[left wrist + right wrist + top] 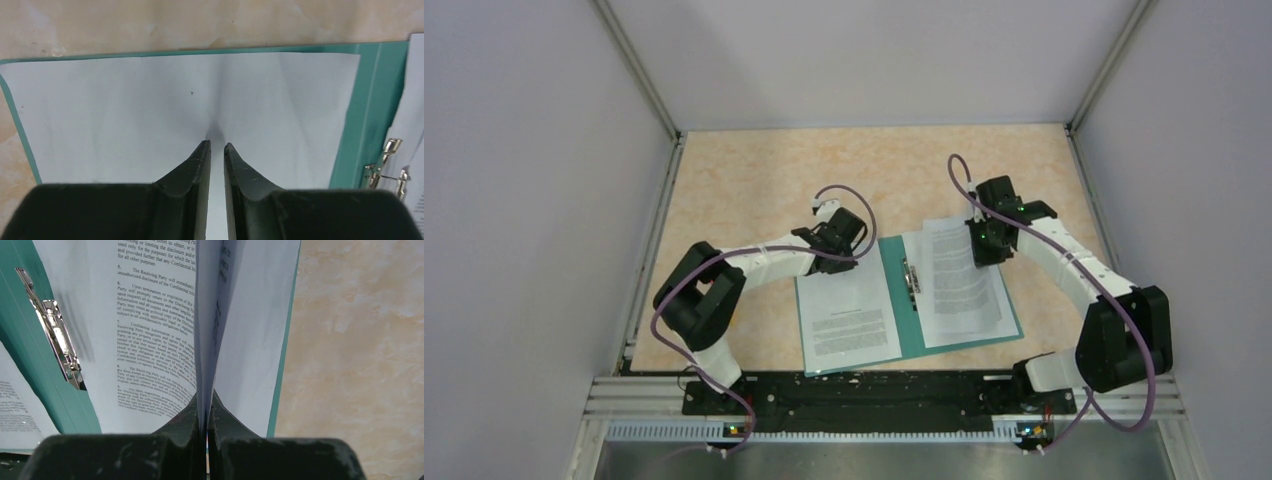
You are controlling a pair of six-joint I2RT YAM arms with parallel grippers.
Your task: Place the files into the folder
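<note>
Pinching upraised white printed paper sheets (150,315), right gripper (206,405) is clamped; left gripper (217,146), barely parted, presses puckered part-printed white sheet (125,100).

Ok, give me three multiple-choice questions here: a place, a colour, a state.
1. The metal fastener sits: A) on the spine of the folder B) on bare table C) in the left jaws
2. The folder is: A) red B) teal-green C) black
3. The right gripper has its jaws: A) wide open B) shut on a printed sheet C) out of view
Answers: 1 A, between the paper-covered halves; 2 B, teal edges show; 3 B, the sheet rises from between them.
</note>
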